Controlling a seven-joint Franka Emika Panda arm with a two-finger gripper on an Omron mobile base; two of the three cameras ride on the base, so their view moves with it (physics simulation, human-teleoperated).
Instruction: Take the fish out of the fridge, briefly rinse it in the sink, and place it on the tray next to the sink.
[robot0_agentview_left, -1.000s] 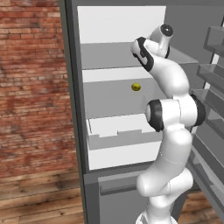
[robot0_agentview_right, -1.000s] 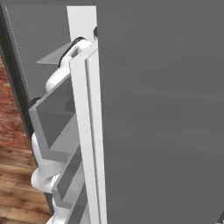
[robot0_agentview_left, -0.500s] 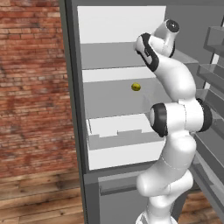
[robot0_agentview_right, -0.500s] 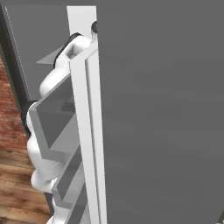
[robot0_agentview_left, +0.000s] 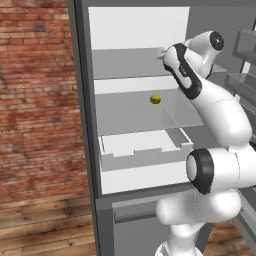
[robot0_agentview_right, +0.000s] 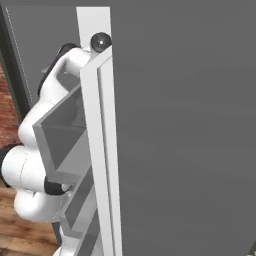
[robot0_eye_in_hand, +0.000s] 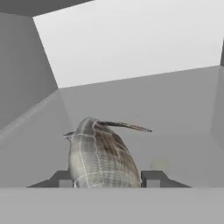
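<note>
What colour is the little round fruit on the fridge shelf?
Yellow-green. The small round fruit shows best in the left base view, on the pale grey middle shelf.

Grey-silver, brown-streaked fish (robot0_eye_in_hand: 103, 157) — white-walled fridge (robot0_agentview_left: 135, 30), yellow-green fruit (robot0_agentview_left: 155, 99)

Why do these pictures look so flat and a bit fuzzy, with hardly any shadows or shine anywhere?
Left base view: even, soft light; the fridge walls are plain white and grey, no glare, and the small yellow-green fruit casts almost no shadow. Right base view: the grey fridge door is one flat tone, edges slightly soft. Hand view: the fish looms large and somewhat blurred between the finger tips.
</note>
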